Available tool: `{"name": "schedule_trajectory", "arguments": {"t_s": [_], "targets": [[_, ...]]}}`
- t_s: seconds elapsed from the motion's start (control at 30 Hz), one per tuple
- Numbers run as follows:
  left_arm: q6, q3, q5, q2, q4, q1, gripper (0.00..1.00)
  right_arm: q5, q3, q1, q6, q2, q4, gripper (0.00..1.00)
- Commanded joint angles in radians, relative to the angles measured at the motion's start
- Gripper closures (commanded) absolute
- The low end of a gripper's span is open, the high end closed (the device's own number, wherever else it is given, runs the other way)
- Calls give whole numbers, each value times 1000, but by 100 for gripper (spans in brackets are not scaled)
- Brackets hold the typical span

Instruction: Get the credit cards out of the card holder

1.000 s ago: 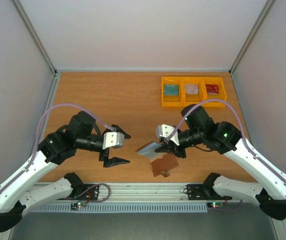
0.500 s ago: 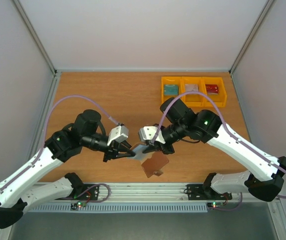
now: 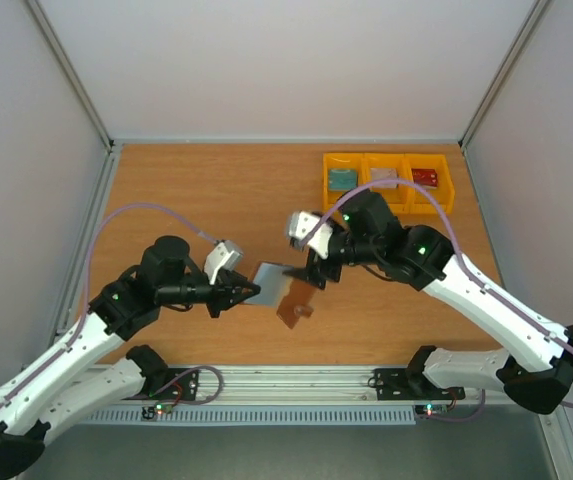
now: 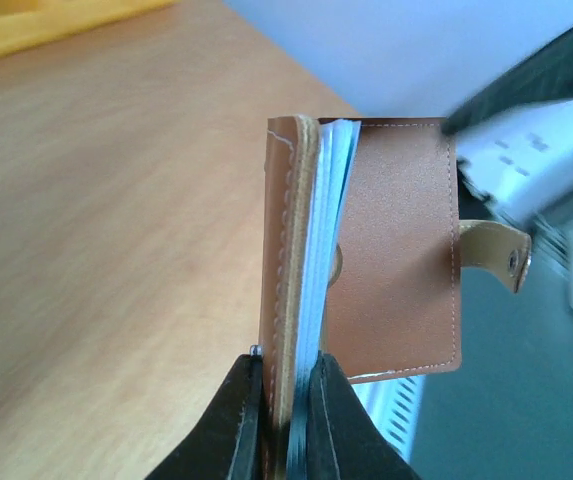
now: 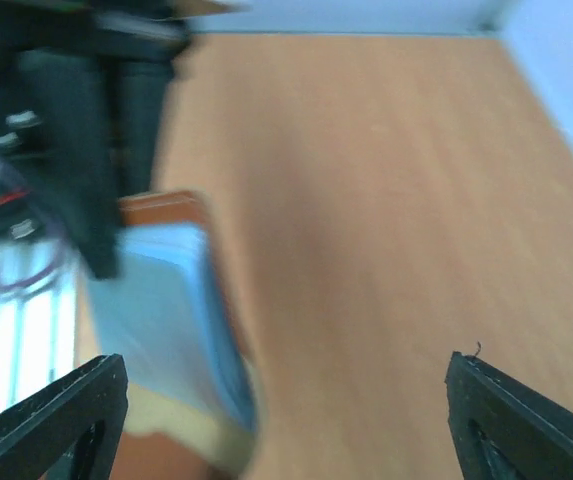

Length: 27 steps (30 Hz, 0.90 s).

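Far right of the card holder (image 3: 278, 290), toward the back of the bench (image 3: 196, 200), a row of three yellow bins (image 3: 386, 208) is seen, and each one is loaded. A teal card (image 3: 342, 179) is lying in the bin closest to the holder, a whitish-grey card (image 3: 383, 177) in the middle one, and a red card (image 3: 425, 177) in the one furthest from it. So three credit cards are sat outside the holder, one per compartment.

The holder itself is found roughly mid-bench, opened up like a book. It's pinched by the left gripper (image 3: 249, 291), which comes in from the holder's left. In the left wrist view the fingers (image 4: 246, 420) are squeezed nearly together, with only one brown flap and the edge of the blue-grey lining (image 4: 328, 200) caught between them. The other flap is swung out sideways, and the little snap tab (image 4: 491, 252) is seen sticking off its outer edge. Whether anything is tucked in the pockets can't be made out, tbh.

The right gripper (image 3: 318, 270) is moving just beside the holder's far-right edge, spread wide with nothing held. In the right wrist view the holder is blurry, so whether it's touched by a finger can't be told.
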Motion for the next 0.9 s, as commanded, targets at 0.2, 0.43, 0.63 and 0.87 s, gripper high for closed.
{"name": "schedule_trajectory", "arguments": {"t_s": [0.2,0.43,0.63,0.87], "targets": [[-292,-200,-371,-136,154,54,100,342,66,49,729,11,238,41],[-488,-396,-311,-177,447,76,100,312,-51,117,1122,171,210,41],[-552,-479,-258,-142,655,77,100,211,-94,120,1120,368,319,28],[-513,-520,-187,-169,783,76,100,192,-149,94,1074,398,366,26]]}}
